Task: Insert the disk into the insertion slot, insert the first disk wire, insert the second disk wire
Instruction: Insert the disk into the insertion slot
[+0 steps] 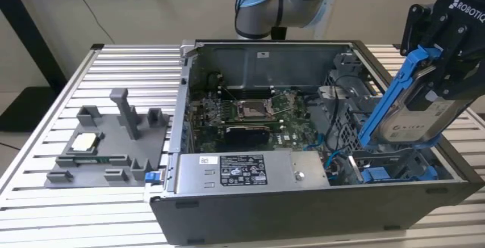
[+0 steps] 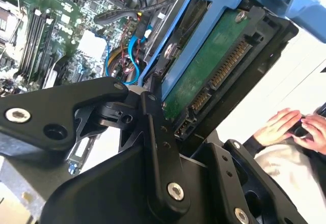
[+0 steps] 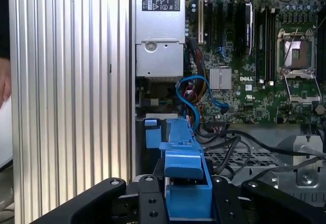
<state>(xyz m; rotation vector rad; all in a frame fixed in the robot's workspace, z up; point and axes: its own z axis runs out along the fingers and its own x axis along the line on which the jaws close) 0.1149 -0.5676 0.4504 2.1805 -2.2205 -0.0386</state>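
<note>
My gripper [image 1: 443, 83] is shut on the disk [image 1: 413, 120], a silver-grey drive with a white label clipped in a bright blue carrier [image 1: 398, 86]. I hold it steeply tilted above the case's corner at the exterior view's lower right. Its lower end hangs just over the insertion slot [image 1: 394, 165], a dark grey bay with blue parts inside. In the second wrist view the disk's green underside [image 2: 204, 66] and connector show beside a black finger [image 2: 158, 127]. The first wrist view has the carrier [image 3: 186, 183] edge-on between my fingers. Blue cables [image 3: 191, 94] lie loose beside the bay.
The open computer case [image 1: 303, 214] stands on a slatted metal table [image 1: 91, 208], with a green motherboard [image 1: 250, 112] and a silver power supply [image 1: 242, 168] inside. A grey fixture tray [image 1: 106, 146] sits at the exterior view's left. A person's hands [image 2: 285, 124] show beyond the disk.
</note>
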